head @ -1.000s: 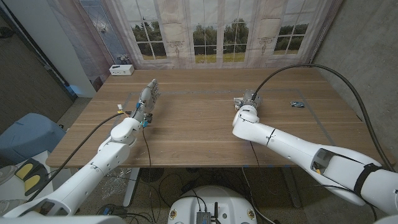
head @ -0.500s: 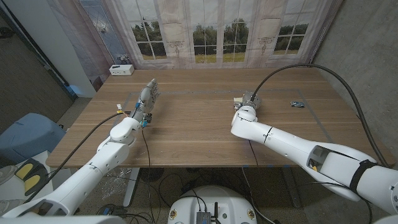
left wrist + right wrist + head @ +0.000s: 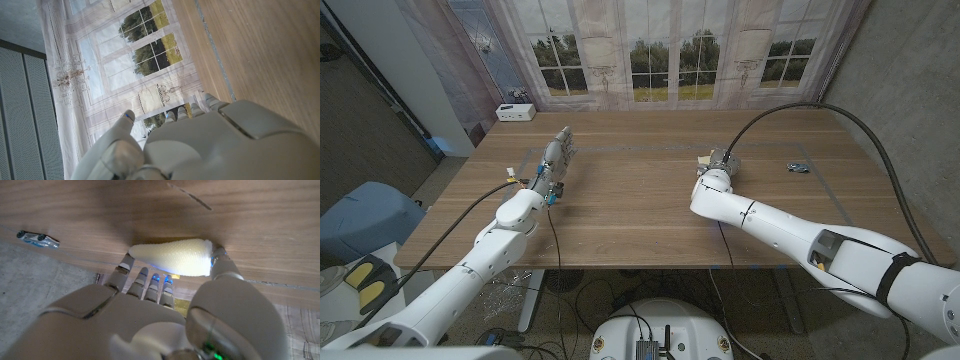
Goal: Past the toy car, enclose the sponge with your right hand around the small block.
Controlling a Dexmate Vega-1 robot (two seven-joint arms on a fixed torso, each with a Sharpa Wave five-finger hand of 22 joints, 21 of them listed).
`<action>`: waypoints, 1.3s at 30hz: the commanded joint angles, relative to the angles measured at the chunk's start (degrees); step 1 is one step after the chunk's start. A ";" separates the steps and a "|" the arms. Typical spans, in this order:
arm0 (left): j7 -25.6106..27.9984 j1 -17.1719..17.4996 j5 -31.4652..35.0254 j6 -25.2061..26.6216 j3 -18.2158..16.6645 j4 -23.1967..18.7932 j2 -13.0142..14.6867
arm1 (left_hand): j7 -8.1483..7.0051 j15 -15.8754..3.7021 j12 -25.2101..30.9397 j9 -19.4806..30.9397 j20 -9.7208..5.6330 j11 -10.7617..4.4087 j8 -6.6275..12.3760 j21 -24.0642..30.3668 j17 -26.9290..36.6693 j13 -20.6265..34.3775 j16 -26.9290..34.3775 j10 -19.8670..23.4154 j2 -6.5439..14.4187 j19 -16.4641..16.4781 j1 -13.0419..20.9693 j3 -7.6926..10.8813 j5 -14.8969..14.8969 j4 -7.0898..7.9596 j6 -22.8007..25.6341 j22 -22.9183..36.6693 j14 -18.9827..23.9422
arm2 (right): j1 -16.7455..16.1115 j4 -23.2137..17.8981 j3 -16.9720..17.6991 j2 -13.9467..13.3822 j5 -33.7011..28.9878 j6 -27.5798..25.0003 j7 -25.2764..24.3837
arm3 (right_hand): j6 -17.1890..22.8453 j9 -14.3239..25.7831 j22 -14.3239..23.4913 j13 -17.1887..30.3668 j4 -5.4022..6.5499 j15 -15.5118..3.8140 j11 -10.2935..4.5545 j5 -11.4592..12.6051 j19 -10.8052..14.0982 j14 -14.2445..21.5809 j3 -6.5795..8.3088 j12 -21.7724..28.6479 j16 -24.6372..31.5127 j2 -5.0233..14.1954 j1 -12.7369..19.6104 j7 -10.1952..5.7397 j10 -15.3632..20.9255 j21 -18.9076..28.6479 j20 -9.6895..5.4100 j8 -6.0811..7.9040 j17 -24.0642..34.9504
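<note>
**Right hand closing round the sponge**

Nearest, the left hand is held on its edge above the table, fingers straight and together, holding nothing. Further in, the right hand sits over the sponge. The right wrist view shows fingers at one end of the pale sponge and the thumb at the other, so it is between them, lying on the wood. Whether the grip is firm I cannot tell. The car lies well apart, towards the right edge. A white box sits at the far left corner.

No small block can be made out.

Risks, as I judge them: the soft sponge may squash and slip out sideways if the fingers close unevenly, and pressing down could drag it along the table.
</note>
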 commanded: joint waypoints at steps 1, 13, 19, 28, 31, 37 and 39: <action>0.51 0.82 0.17 0.19 -0.31 -1.14 0.49 | -0.57 -0.85 0.16 0.07 0.33 0.15 -0.03 0.06 0.17 0.20 0.28 -3.88 0.48 -0.28 0.11 -0.14 0.43 -0.15 -2.14 0.15 -4.93 | -1.11 0.95 1.00 0.28 0.09 1.69 -2.41 | 2.49 0.25 0.33 0.29 0.64 -1.96 -0.46 0.32 2.69 3.32 -0.01 0.71 0.98 1.22 2.56 -0.24 2.20 0.89 -1.35 0.72 0.34; 0.50 1.28 0.14 -0.09 -0.58 -1.56 0.70 | -1.08 -0.91 0.16 0.08 0.44 0.23 -0.06 0.04 0.16 0.20 0.29 -3.89 0.48 -0.31 0.13 -0.23 0.44 -0.19 -2.34 0.14 -4.91 | -2.09 -0.19 1.31 -0.05 -0.71 0.60 -3.83 | 3.34 0.22 0.36 0.26 -0.39 -3.34 -0.88 -0.08 7.66 9.34 1.25 0.46 2.30 4.43 10.39 -1.36 4.06 1.77 -2.42 0.24 0.51; 0.22 1.03 0.15 -0.09 -0.51 -1.45 0.69 | -1.23 -0.77 0.17 0.08 0.52 0.31 -0.02 0.07 0.16 0.20 0.31 -3.87 0.48 -0.24 0.15 -0.28 0.44 -0.22 -2.30 0.14 -4.84 | -3.66 -0.90 3.27 0.27 -1.25 1.25 -6.84 | 3.07 0.23 0.37 0.27 -0.42 -3.64 -1.05 -0.61 8.83 10.58 1.69 0.44 2.55 5.35 12.72 -1.12 4.50 1.95 -2.74 0.05 0.62; -0.01 0.57 0.22 0.16 -0.34 -1.22 0.68 | -1.36 -0.77 0.14 0.08 0.57 0.15 -0.02 0.07 0.16 0.20 0.30 -3.92 0.47 -0.21 0.17 -0.35 0.44 -0.26 -2.36 0.14 -4.84 | -6.20 -3.03 6.74 0.25 -1.55 3.02 -10.78 | 4.47 0.24 0.39 0.30 0.34 -3.77 -0.61 -1.72 9.28 10.26 1.07 0.73 2.29 5.67 13.39 -1.85 5.89 1.79 -2.78 0.47 0.85; -0.05 0.48 0.21 0.22 -0.33 -1.17 0.67 | -1.38 -0.81 0.13 0.08 0.59 0.19 -0.02 0.07 0.16 0.20 0.28 -3.95 0.47 -0.21 0.17 -0.36 0.44 -0.27 -2.40 0.14 -4.88 | -7.19 -3.58 8.06 0.36 -1.82 4.67 -12.68 | 4.53 0.25 0.40 0.32 0.75 -3.74 -0.54 -2.05 9.33 10.03 0.72 0.72 2.21 5.78 13.03 -1.35 6.06 1.73 -2.81 0.44 0.94; -0.01 0.43 0.15 0.16 -0.36 -1.10 0.57 | -1.36 -0.75 0.12 0.08 0.59 0.18 -0.01 0.06 0.15 0.20 0.26 -3.98 0.47 -0.22 0.19 -0.41 0.44 -0.29 -2.41 0.14 -4.92 | -7.80 -4.03 9.40 0.64 -2.41 7.56 -14.75 | 5.03 0.26 0.41 0.34 1.36 -3.78 -0.28 -2.54 9.59 9.82 0.18 0.84 2.15 6.03 12.41 -0.99 6.70 1.70 -2.86 0.54 1.08; 0.03 0.44 0.20 0.06 -0.36 -1.03 0.54 | -1.40 -0.74 0.11 0.08 0.58 0.20 -0.01 0.06 0.15 0.20 0.26 -4.01 0.47 -0.22 0.19 -0.42 0.45 -0.31 -2.42 0.14 -4.93 | -7.48 -3.85 9.46 0.82 -2.49 8.14 -14.67 | 5.27 0.26 0.41 0.34 1.45 -3.88 -0.22 -2.69 9.89 9.86 0.04 0.95 2.15 6.11 12.35 -0.86 7.11 1.77 -2.98 0.59 1.10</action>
